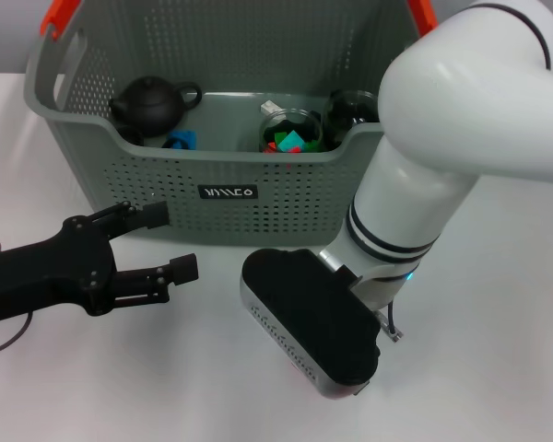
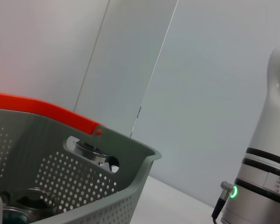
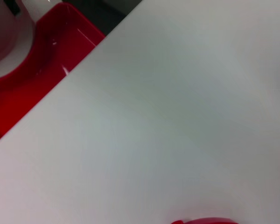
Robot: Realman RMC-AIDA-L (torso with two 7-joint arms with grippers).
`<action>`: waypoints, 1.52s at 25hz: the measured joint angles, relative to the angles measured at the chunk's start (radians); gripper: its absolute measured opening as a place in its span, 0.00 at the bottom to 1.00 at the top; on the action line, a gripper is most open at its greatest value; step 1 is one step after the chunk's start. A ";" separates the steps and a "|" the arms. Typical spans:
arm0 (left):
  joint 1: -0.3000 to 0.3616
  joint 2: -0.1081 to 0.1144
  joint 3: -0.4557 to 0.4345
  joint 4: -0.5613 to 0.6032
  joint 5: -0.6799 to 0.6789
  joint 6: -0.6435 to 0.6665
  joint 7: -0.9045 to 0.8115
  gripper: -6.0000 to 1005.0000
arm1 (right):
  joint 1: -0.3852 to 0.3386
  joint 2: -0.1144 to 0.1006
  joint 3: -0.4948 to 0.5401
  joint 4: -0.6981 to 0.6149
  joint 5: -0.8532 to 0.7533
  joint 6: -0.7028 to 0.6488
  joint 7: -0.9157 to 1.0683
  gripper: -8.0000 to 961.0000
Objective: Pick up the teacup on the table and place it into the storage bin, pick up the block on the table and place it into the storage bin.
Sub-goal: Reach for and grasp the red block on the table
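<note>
Bin (image 1: 212,198) sitting just beyond released, empty left hand (image 1: 170,241) on tabletop (image 1: 120,387); blocks showing inside. Right hand visible, state unknown. Teacup not identifiable; next move needs locating it.

The storage bin (image 1: 286,189) is showing as matt grey-green plastic, its walls pierced with rows of small holes, and its handle (image 2: 42,109) is looking like smooth orange-red plastic. Inside it, a teapot (image 1: 150,103) is appearing dark and dull, like unglazed clay. The counter (image 1: 498,368) is presenting a smooth, white, faintly sheeny surface. The left gripper (image 1: 166,244) is looking like matt black plastic or metal, while the right arm's shell (image 1: 461,110) is gleaming as glossy white plastic, with black bands.
</note>
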 joint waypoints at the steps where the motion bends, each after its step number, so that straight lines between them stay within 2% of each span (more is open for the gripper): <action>1: 0.000 0.000 0.000 0.000 0.000 0.000 0.000 0.96 | 0.001 0.000 -0.009 0.000 0.000 0.008 -0.001 0.96; 18: -0.007 0.002 0.000 -0.033 0.004 -0.018 0.006 0.96 | 0.003 0.003 -0.091 0.003 0.004 0.057 -0.027 0.95; 36: -0.007 0.002 0.006 -0.049 0.005 -0.035 0.006 0.96 | -0.001 0.003 -0.107 0.015 0.025 0.089 -0.019 0.93; 38: -0.007 0.002 0.006 -0.049 0.005 -0.036 0.006 0.96 | -0.001 0.004 -0.107 0.015 0.025 0.089 -0.016 0.86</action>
